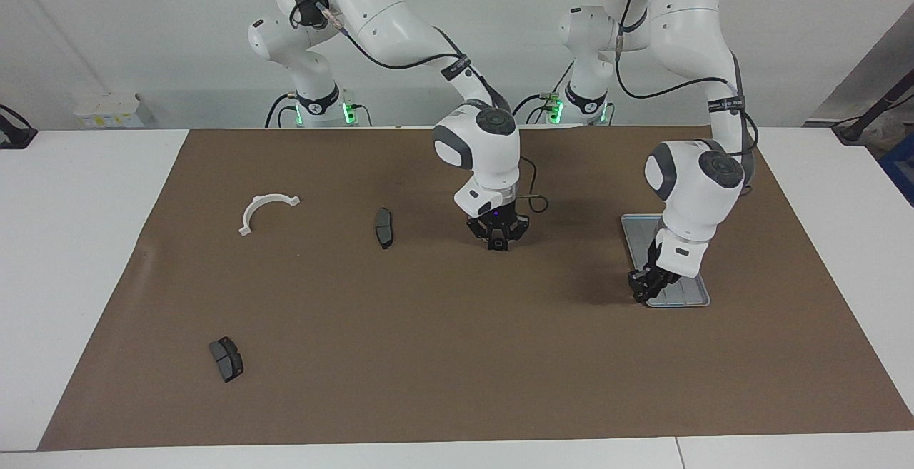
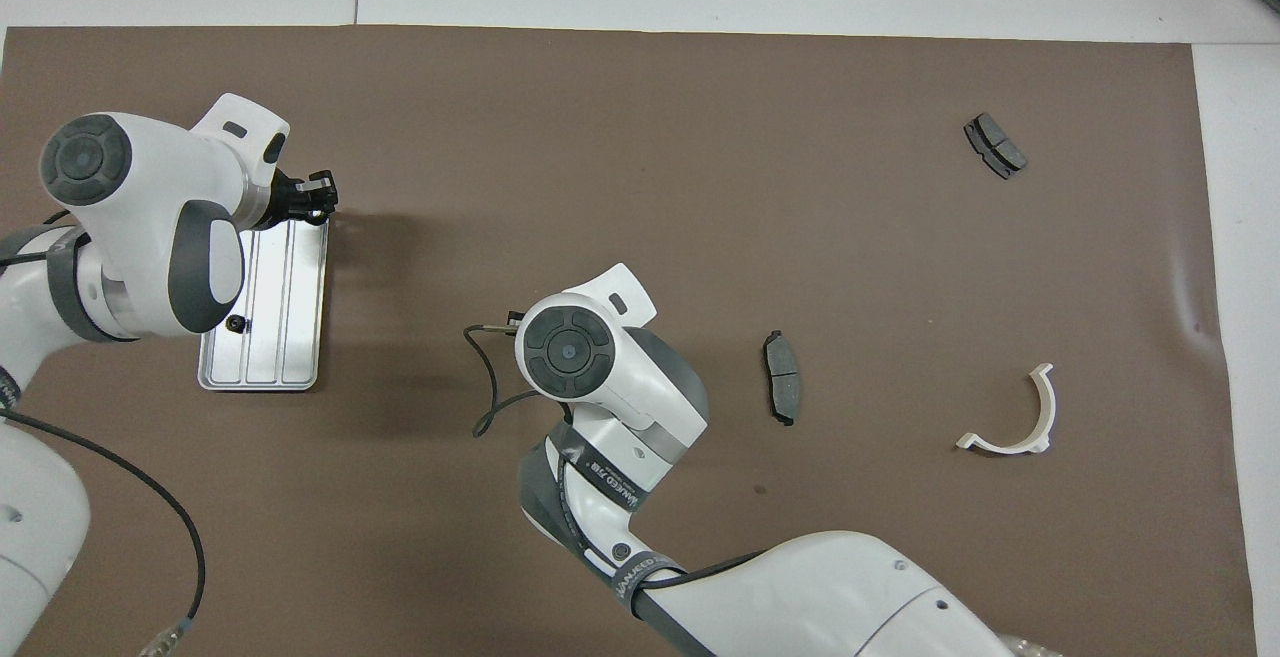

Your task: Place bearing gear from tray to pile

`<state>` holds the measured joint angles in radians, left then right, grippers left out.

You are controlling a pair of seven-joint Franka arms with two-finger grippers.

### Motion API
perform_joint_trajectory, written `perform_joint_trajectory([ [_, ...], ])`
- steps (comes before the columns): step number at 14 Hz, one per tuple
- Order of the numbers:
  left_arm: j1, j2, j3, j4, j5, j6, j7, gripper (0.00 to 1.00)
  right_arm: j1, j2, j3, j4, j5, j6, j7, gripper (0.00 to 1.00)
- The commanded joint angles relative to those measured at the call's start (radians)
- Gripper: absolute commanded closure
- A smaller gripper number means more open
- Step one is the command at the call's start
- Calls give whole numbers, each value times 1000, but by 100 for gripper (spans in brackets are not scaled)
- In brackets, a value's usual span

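Observation:
The silver tray [image 1: 696, 299] [image 2: 300, 337] lies on the brown mat at the left arm's end of the table. One small black bearing gear [image 2: 235, 323] rests in it; my left arm hides this gear in the facing view. My left gripper [image 1: 645, 290] [image 2: 315, 195] hangs shut over the tray's corner farthest from the robots. I cannot see whether anything is between its tips. At the mat's middle my right gripper [image 1: 497, 246] stands low, shut on another black bearing gear [image 1: 496, 243]. Of the pile only this one gear shows. In the overhead view the right wrist covers that gripper.
A dark brake pad [image 1: 384, 227] [image 2: 782, 377] lies beside the right gripper, toward the right arm's end. A white curved bracket [image 1: 265, 210] [image 2: 1015, 417] lies past it. A second brake pad [image 1: 226, 358] [image 2: 994, 145] sits farthest from the robots. A cable loops at the right wrist [image 1: 532, 205].

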<state>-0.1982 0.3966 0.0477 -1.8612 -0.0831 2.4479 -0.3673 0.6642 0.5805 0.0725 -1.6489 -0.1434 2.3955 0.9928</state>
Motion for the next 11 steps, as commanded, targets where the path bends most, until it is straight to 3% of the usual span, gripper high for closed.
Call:
perform_joint_trajectory([
  [1,-94,10,20,17,-12,-14,-128,89,-44,-62,0,-22,-28,-28,17,100],
  [5,-217,4,20,14,-9,-14,-266,88,-185,-169,3,-78,-25,-55,-124,100],
  [11,-395,-5,20,-16,-9,-6,-383,81,-409,-172,3,-101,-24,-50,-467,100],
])
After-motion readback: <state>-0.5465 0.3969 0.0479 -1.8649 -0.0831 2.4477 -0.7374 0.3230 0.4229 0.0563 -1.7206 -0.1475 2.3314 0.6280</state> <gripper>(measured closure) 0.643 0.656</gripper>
